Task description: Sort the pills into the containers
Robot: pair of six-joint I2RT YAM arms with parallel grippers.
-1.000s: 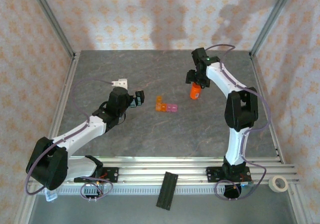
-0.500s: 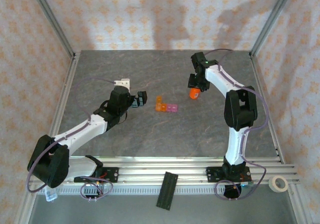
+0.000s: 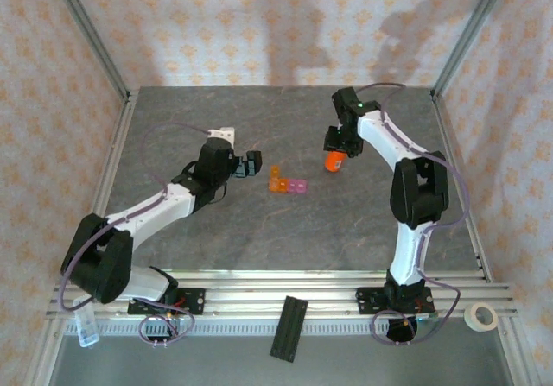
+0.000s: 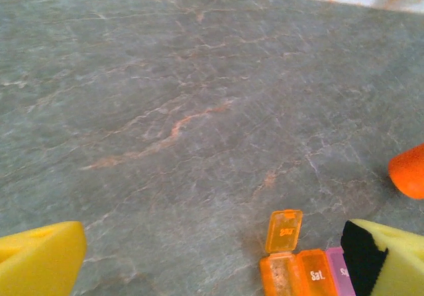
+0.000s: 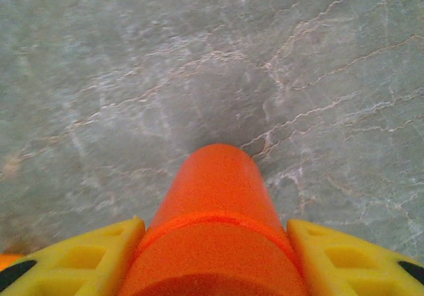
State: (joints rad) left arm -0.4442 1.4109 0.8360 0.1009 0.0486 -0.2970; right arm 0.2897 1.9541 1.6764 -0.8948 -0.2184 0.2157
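At the near edge, by a roll of tape, the aluminium rails in front of the grey marbled tabletop carry both arms. The left tool hovers with its yellow fingers wide apart, clamped on nothing. The containers lie just to its right, near but apart. In its wrist view they sit low between the fingers, close to the right one, with one orange lid standing open. Farther right, well apart from the strip, the right tool is clamped on the orange bottle — a finger pressed to each side. Beyond, walls papered in a pale pattern close the space.
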